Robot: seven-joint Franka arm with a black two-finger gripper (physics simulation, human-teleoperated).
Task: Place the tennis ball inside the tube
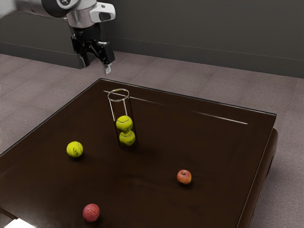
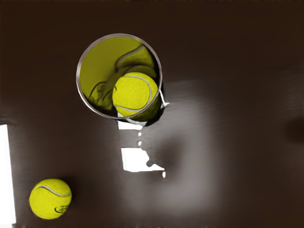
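Nearest the camera in the exterior view, a red, rough-skinned ball (image 1: pixel 91 213) is found on the dark table (image 1: pixel 142 192). An apple (image 1: pixel 184 176) is noted farther back, toward the exterior view's right. The loose tennis ball (image 1: pixel 74 149) is seated on the tabletop, outside the clear tube (image 1: pixel 118 100) and near it, on the exterior view's left side. The tube is observed upright, with two tennis balls contained, the upper one (image 1: pixel 124 123) stacked on the lower one (image 1: pixel 127 138); bare space is left between the upper ball and the rim. The gripper (image 1: pixel 97 65) is held in the air, higher than the rim, with its jaws parted wide and nothing gripped.

In the wrist view, the tube's round mouth is seen from above, and a tennis ball is visible down inside it. The loose ball is seen on the table, apart from the tube. Bright white patches (image 2: pixel 134 159) are recorded on the tabletop beside the tube.
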